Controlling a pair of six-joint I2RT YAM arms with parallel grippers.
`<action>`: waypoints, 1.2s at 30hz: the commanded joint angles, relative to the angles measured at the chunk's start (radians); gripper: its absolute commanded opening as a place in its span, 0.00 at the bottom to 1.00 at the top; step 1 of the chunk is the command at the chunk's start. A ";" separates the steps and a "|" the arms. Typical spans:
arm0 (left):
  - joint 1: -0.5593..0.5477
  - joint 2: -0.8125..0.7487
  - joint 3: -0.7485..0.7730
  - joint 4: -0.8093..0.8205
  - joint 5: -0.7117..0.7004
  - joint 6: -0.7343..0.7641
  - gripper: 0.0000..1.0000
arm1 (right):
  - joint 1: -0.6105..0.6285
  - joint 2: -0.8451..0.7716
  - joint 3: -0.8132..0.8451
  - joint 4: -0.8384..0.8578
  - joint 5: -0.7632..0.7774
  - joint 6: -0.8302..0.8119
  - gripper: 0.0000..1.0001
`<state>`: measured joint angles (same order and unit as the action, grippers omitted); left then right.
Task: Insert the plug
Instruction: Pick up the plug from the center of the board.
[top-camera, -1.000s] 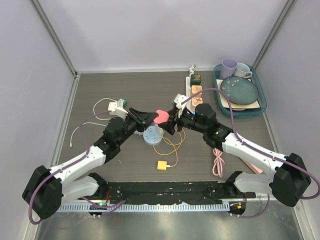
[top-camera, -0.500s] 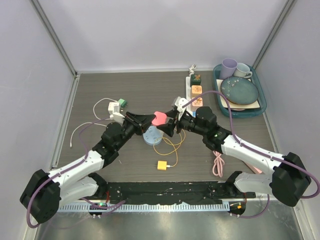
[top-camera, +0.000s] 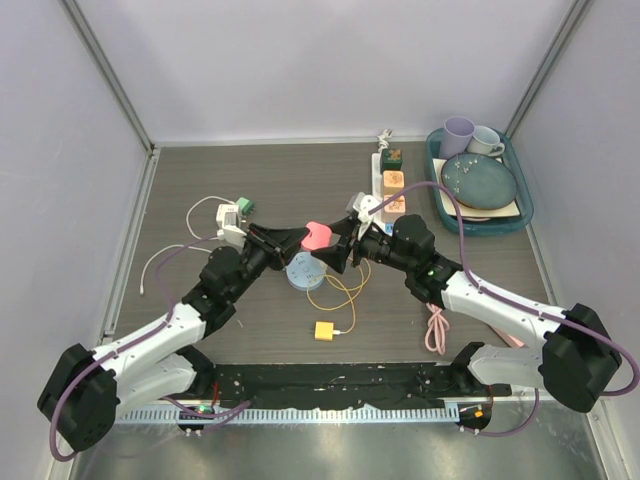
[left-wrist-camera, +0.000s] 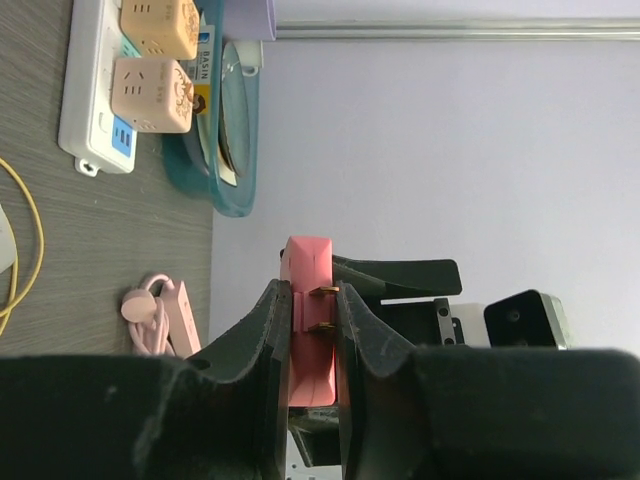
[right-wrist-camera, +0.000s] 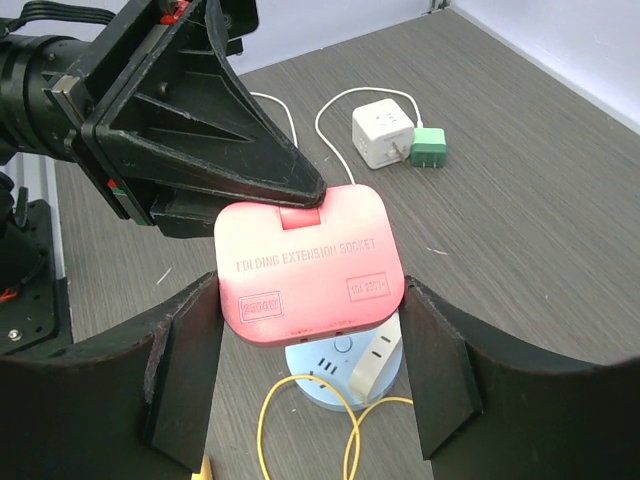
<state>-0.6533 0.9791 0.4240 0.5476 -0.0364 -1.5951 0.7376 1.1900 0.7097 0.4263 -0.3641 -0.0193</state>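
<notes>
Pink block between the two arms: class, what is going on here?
Both arms hold the pink folding socket off the table, between them. The left pincer is clamped across its thin body beside the metal prongs; the right pincer grips its wide sides. The white power strip lies further back, and the socket is not yet plugged into it.

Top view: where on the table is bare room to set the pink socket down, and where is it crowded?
Bare: the far stretch between white adapter and power strip. Crowded: the centre, with round hub and yellow cable, and the tray.
</notes>
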 joint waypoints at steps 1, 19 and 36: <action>0.003 -0.039 0.027 0.046 -0.033 0.039 0.00 | -0.003 0.003 0.028 0.020 0.004 0.093 0.54; 0.004 -0.103 0.032 -0.067 -0.126 0.205 0.00 | -0.023 -0.087 -0.008 0.038 0.202 0.597 0.97; 0.004 -0.108 0.030 -0.018 -0.091 0.204 0.00 | -0.043 0.158 -0.191 0.709 0.122 1.219 0.83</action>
<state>-0.6525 0.8917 0.4240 0.4606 -0.1303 -1.4021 0.6960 1.3121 0.5266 0.9291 -0.2237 1.0798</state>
